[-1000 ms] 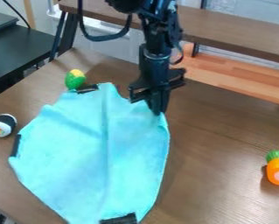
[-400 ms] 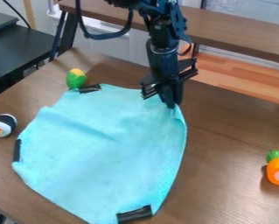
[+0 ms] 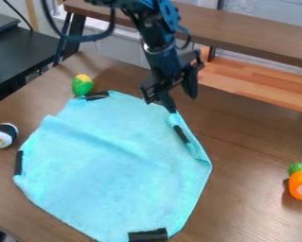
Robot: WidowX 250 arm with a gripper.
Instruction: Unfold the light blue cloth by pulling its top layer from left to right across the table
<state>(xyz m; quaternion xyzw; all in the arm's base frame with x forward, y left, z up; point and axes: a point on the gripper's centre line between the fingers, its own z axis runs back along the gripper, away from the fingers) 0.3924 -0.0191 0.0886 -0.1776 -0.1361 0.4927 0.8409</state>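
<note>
Cloth (image 3: pixel 109 156) of light turquoise, nearest to the gripper (image 3: pixel 182 105). Lay below and to the left of it in the view, spread over the table (image 3: pixel 254 137) with soft creases. Met the left-hand finger (image 3: pixel 166 100) at the far right corner; could not be judged as touching or just beneath that tip. Ran longest from the far edge beside the gripper towards the near edge, though almost as broad as long, so without a strong long axis. Curled or folded narrowly along the right edge, just below the fingertips, beside a black strip (image 3: pixel 182 134). Bore other black strips left of the gripper, far to its lower left, and well below it near the bottom of the view.

Held nothing visible in the gripper; had the fingers spread apart, the right-hand one clear of the cloth and above bare table. Came in with the arm (image 3: pixel 159 47) from the top edge, slanted down to the right, the fingers pointing downwards.

Also lay around: left of the gripper and slightly higher, toy corn (image 3: pixel 82 85) beside the cloth's far corner; farther off to the lower left, a toy sushi roll (image 3: pixel 4 135); well to the lower right, a toy carrot (image 3: pixel 300 183).
</note>
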